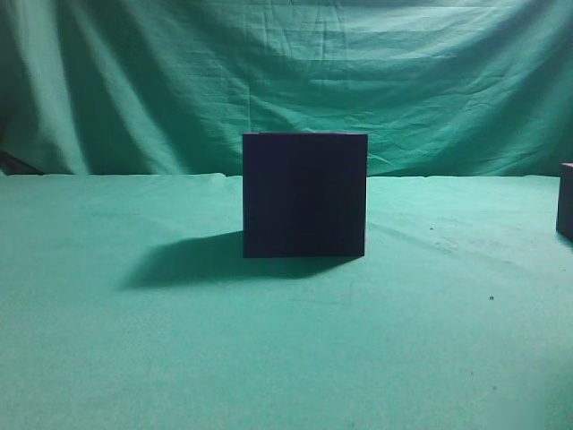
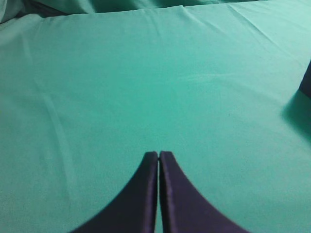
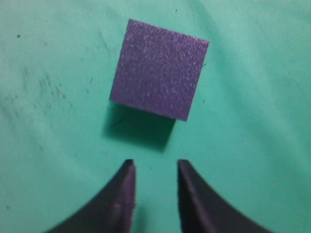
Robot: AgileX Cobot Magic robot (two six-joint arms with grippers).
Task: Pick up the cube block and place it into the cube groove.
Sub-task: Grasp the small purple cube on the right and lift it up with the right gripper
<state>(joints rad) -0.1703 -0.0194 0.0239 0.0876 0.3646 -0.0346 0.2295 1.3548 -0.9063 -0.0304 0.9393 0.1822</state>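
Note:
The cube groove [image 1: 304, 194] is a large dark box with a plain square front, standing mid-table in the exterior view; its opening is unseen. The cube block [image 3: 159, 67] lies on the green cloth, seen from above in the right wrist view; only its edge [image 1: 566, 201] shows at the exterior view's far right. My right gripper [image 3: 155, 165] is open and empty, hovering just short of the block. My left gripper [image 2: 159, 154] is shut and empty over bare cloth. Neither gripper shows in the exterior view.
Green cloth [image 1: 134, 349] covers the table and hangs as a backdrop [image 1: 134, 81]. A dark edge [image 2: 306, 77] and its shadow show at the right border of the left wrist view.

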